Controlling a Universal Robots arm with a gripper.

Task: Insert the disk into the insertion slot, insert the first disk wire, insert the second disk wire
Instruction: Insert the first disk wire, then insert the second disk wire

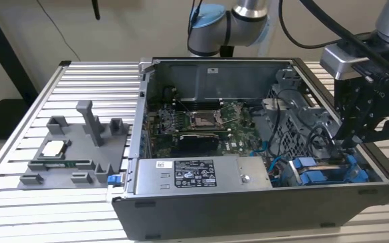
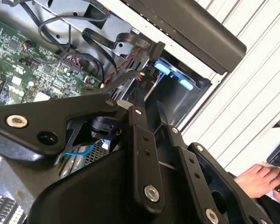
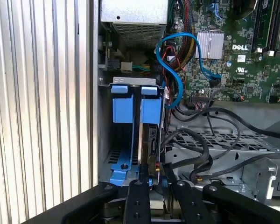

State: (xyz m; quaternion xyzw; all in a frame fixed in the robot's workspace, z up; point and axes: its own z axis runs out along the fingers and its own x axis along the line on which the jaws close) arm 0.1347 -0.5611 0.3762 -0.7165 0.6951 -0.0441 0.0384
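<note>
Gripper (image 1: 350,146) is low over the drive cage, in the case (image 1: 248,217) corner at the exterior view's right, near side. In the first wrist view the disk (image 3: 152,144) stands on edge in its blue carrier, well down inside the insertion slot (image 3: 130,81), and the gripper (image 3: 155,179) straddles its near edge. Contact is hidden, so I cannot tell whether the grip is clamped or released.

My read: this is the plugging in of a disk wire, disk already seated. To do it well I'd press straight into the disk's socket with the plug square, no twist. Black cables (image 3: 196,149) lie just beside the disk, so I'd keep them from being pinched. Blue cable (image 3: 177,60) loops farther off, toward the motherboard (image 3: 252,60).
</note>
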